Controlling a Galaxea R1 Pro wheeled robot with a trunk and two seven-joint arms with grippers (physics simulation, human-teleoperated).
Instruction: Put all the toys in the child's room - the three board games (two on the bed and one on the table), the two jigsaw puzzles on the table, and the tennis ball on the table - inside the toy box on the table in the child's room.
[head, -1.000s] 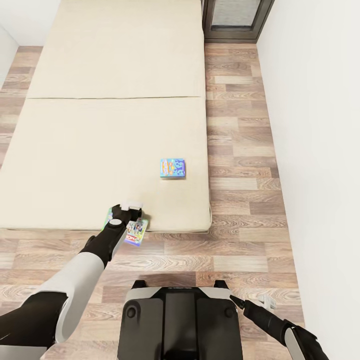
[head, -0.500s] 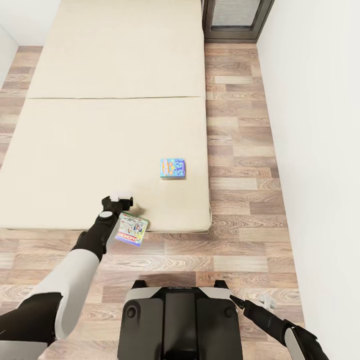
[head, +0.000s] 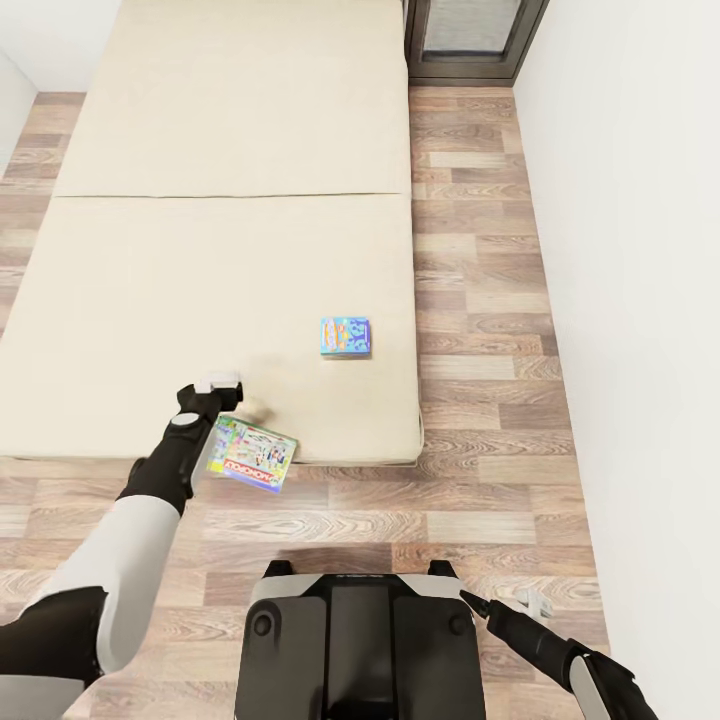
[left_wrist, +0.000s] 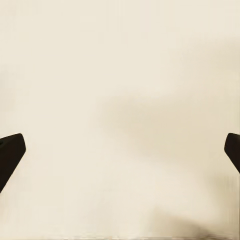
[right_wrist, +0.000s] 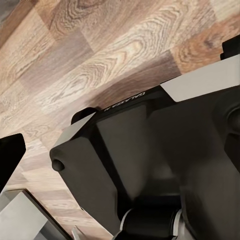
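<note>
Two board games lie on the cream bed (head: 200, 280). A small blue one (head: 345, 336) rests flat near the bed's right side. A colourful flat game box (head: 254, 455) sits tilted at the bed's front edge, partly overhanging the floor. My left gripper (head: 220, 382) hovers over the mattress just up and left of that box, open and holding nothing; in the left wrist view its dark fingertips (left_wrist: 10, 157) are spread wide over bare mattress. My right gripper (head: 530, 602) hangs low beside the base, open, with one fingertip (right_wrist: 10, 157) showing. The table and toy box are out of view.
Wood floor (head: 480, 300) runs along the bed's right side up to a white wall (head: 640, 250). A dark-framed door or cabinet (head: 470, 40) stands at the far end. My own base (head: 360, 640) is close to the bed's front edge.
My left gripper has drawn back to the left, off the colourful game box. The box now lies uncovered and has stayed in place at the bed's edge. The right arm has not moved.
</note>
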